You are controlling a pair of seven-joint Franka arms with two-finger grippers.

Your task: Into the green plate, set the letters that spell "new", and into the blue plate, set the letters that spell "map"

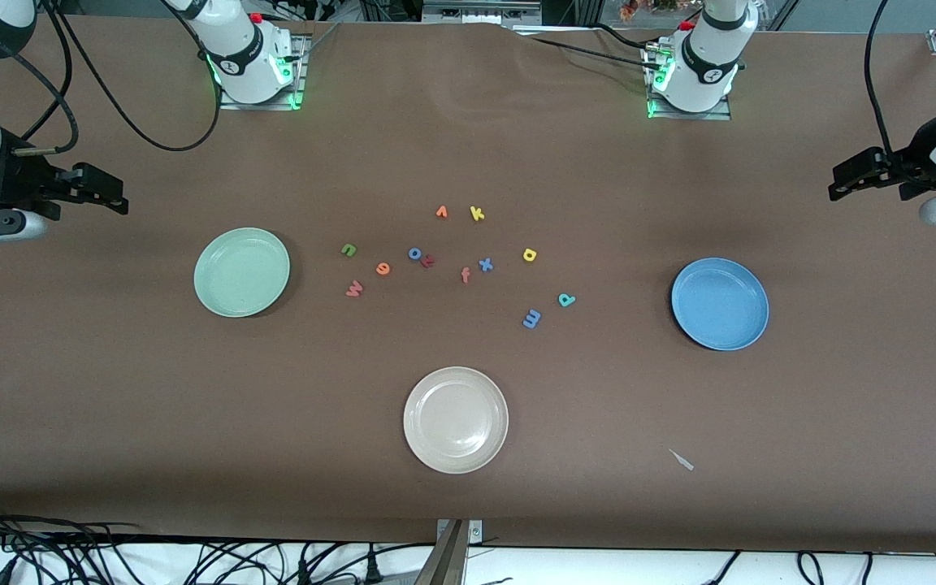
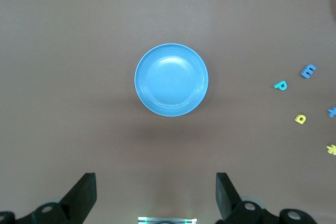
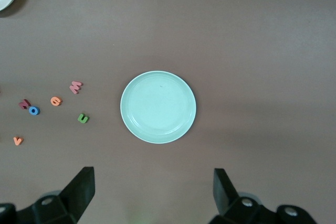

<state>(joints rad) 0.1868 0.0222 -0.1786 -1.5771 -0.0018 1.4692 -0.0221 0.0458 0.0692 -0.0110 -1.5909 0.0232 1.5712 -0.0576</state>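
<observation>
My right gripper (image 1: 114, 199) hangs at the far left of the front view, fingers apart, holding nothing. My left gripper (image 1: 842, 180) waits at the far right, fingers apart and empty too. The green plate (image 1: 241, 271) and the blue plate (image 1: 719, 303) are bare. The green n (image 1: 348, 249), orange e (image 1: 383, 268) and pink w (image 1: 353, 288) sit mid-frame; the blue m (image 1: 531, 318), teal p (image 1: 566, 299) and yellow a (image 1: 529, 254) sit further right. I might grab the blue o (image 1: 415, 253) or blue x (image 1: 485, 263) by mistake, because they lie so close.

Cream plate (image 1: 456, 420), perhaps six stray letters (image 1: 452, 244)
</observation>
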